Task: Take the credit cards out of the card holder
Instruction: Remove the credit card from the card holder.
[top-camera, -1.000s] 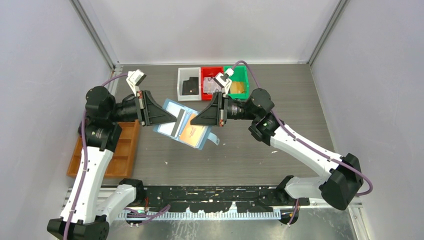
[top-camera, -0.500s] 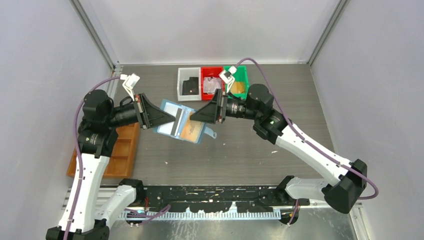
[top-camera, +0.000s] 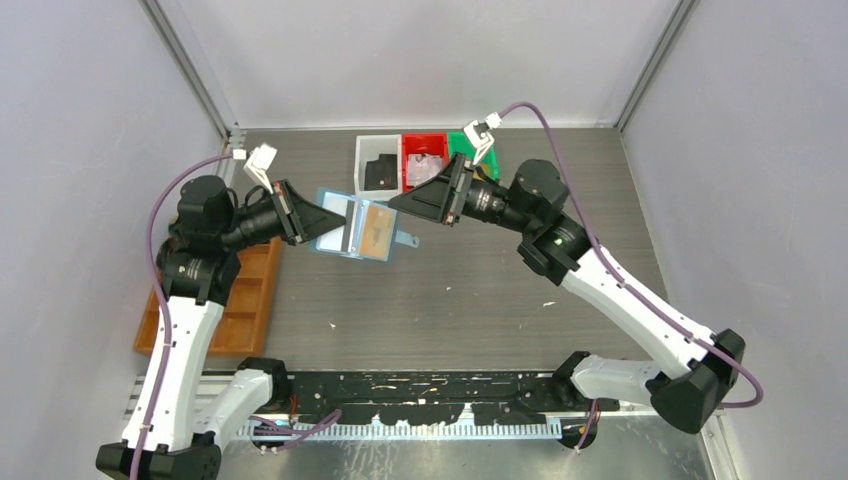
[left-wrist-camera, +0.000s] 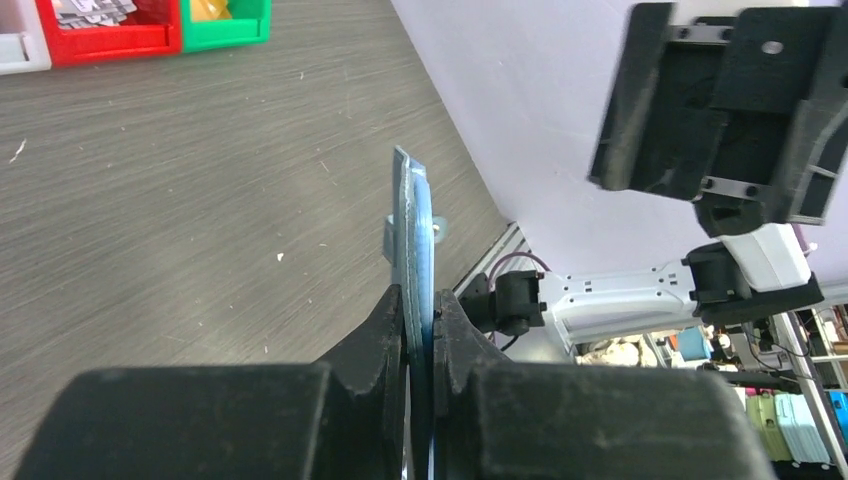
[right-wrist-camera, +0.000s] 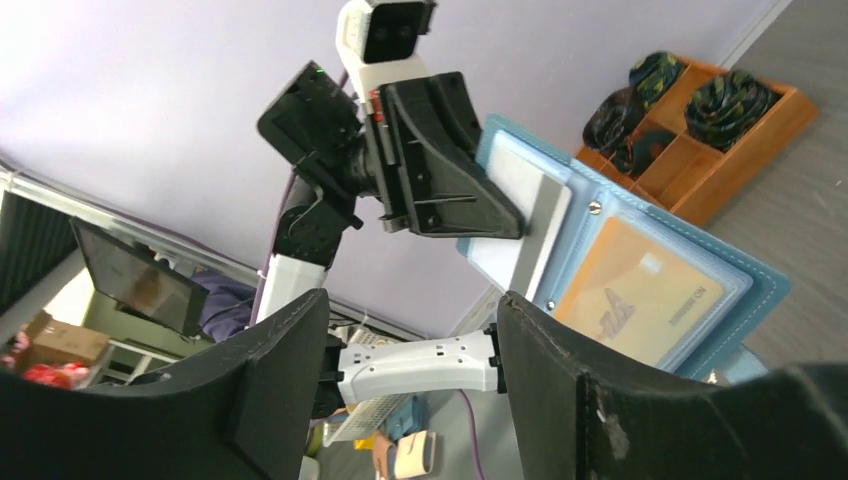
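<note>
Since a second ago, both arms have been swung toward the far side of the worktop (top-camera: 480, 290). The card holder (top-camera: 330, 238) has been carried back and leftward with them, and the right pincer (top-camera: 397, 202) has been opened and drawn off the holder's face.

At the left edge of the worktop an orange-brown compartment tray (top-camera: 250, 305) is seen, with dark rolled items in its cells. At the far edge a white bin (top-camera: 372, 170), a red bin (top-camera: 420, 160) and a green bin (left-wrist-camera: 225, 22) are lined up side by side.

The blue card holder is held open in the air, clear of the worktop. It is pinched at its left leaf by the left pincer (top-camera: 338, 213), which is closed tight on it; in the left wrist view it is seen edge-on, upright between the jaws. The right pincer is spread wide with nothing between its fingers, its tips just beside the holder's far right corner.

Two cards are seated in the holder: a gold card (right-wrist-camera: 635, 300) on the right leaf and a silvery-grey card (right-wrist-camera: 522, 215) by the fold, partly covered by the left pincer.

The cards are judged light, stiff and slick, and snugly kept by their slots. A grip is best taken on whichever edge stands clear of the slot, with the pull kept in line with it. The soft holder may flex or twist in its one-sided pinch.
</note>
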